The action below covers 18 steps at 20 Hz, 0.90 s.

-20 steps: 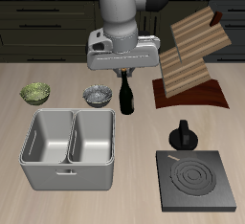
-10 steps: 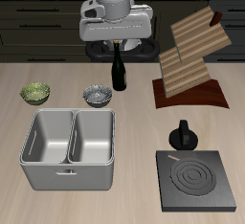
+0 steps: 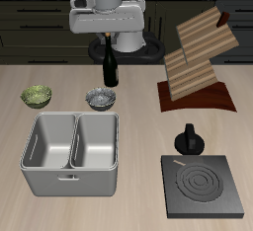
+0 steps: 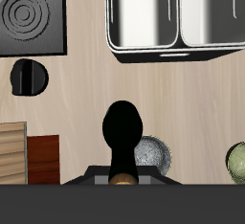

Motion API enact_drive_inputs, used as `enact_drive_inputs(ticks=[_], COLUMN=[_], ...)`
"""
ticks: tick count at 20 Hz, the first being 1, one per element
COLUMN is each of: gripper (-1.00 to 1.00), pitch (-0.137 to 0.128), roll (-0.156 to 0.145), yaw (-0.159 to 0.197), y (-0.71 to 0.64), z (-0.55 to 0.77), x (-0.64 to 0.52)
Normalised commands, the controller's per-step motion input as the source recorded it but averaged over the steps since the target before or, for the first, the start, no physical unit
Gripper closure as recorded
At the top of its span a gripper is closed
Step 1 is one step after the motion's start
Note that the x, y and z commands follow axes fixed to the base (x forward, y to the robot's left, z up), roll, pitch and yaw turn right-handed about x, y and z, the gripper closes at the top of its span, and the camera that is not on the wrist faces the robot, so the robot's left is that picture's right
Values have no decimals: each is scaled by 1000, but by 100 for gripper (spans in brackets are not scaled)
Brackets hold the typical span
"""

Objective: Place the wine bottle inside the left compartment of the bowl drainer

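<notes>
The wine bottle is slim and near-black, and it hangs upright above the table's back part with my gripper shut on its neck. The wrist view looks down along the wine bottle from my gripper. The bowl drainer, a light-grey tub with two equal wells, stands nearer the table's front edge, well apart from the bottle. Both wells are empty. The wrist view also shows the bowl drainer.
A grey patterned bowl sits near the bottle, with a green bowl beside it. A wooden rack stands at the back. A black knob and a dark stove plate sit beside the drainer.
My gripper has lifted the wine bottle off the table. It has carried the bottle up and sideways, away from the wooden rack, to a spot near the grey bowl.
</notes>
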Motion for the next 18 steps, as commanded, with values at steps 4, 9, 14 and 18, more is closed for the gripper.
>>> enact_drive_inputs(ticks=[4,9,14,18], gripper=[100,100,100,100], pitch=[-15,-19,-21,-9], roll=[11,-33,-50,-52], yaw=[19,21,-3,20], y=[-74,-128,-191,-140], z=[152,259,311,4], x=[-62,230,413,376])
